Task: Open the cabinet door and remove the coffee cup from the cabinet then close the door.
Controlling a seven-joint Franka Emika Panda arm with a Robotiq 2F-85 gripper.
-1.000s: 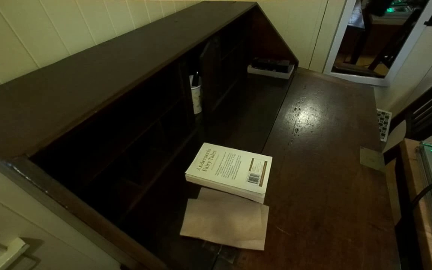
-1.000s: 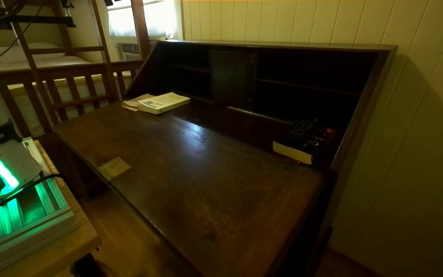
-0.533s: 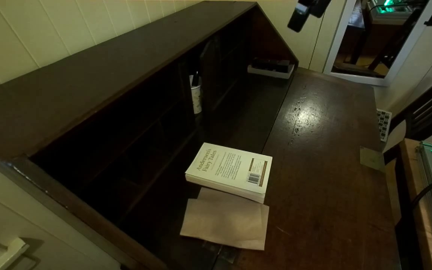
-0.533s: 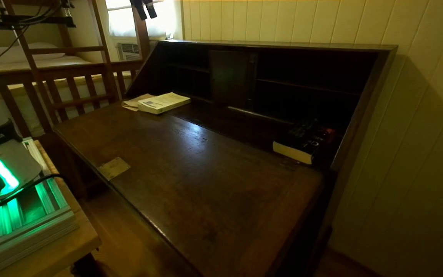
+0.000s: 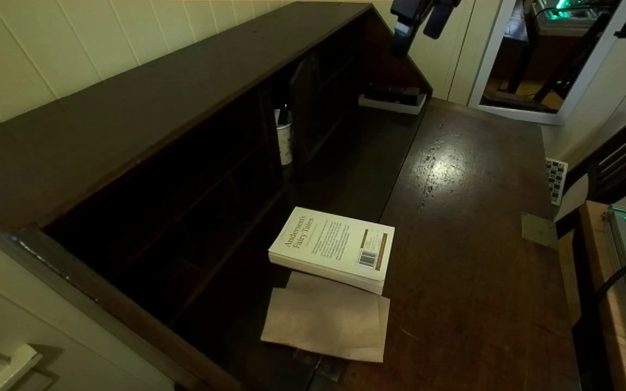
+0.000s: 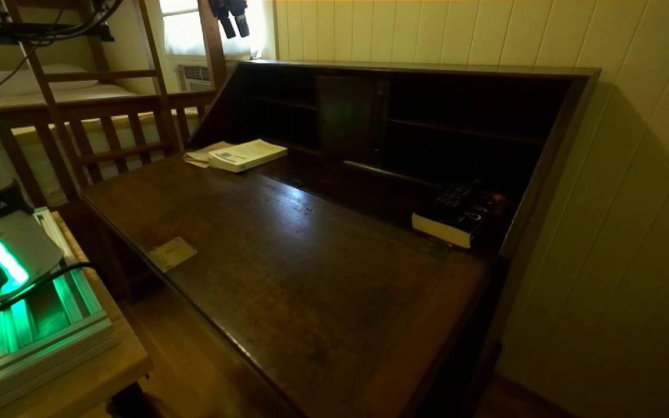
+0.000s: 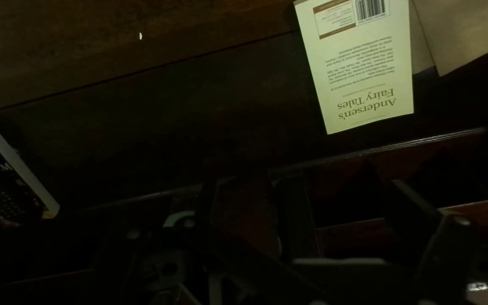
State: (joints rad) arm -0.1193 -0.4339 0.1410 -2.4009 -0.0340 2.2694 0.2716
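- Closest thing is my own gripper (image 5: 417,41), hanging in midair with its fingers (image 5: 404,41) spread, clear gap between them.
- Then the desktop (image 6: 288,278): dark brown wood, kinda glossy, scuffed and pitted around the light glare, with a flat metal-looking plate (image 6: 173,253) set at the edge.
- Further in, an Andersen's Fairy Tales paperback (image 5: 335,247), blocky, lying flat barcode side up, right up against some layered brown paper (image 5: 321,320).
- A thick dark-covered book (image 6: 456,217) with pale pages lies down near one end.
- Behind that, the cabinet (image 5: 128,108): long flat top, slanted ends, open shelf compartments (image 6: 462,130) too dark for me to make out inside.
- Mid-cabinet, the cabinet door (image 5: 303,108), a tall narrow panel, stands open at an angle.
- Coffee cup (image 5: 285,142) is in there, upright, showing beside the door: white, tapered, paper-looking, thin dark stick (image 5: 283,115) poking out the top.
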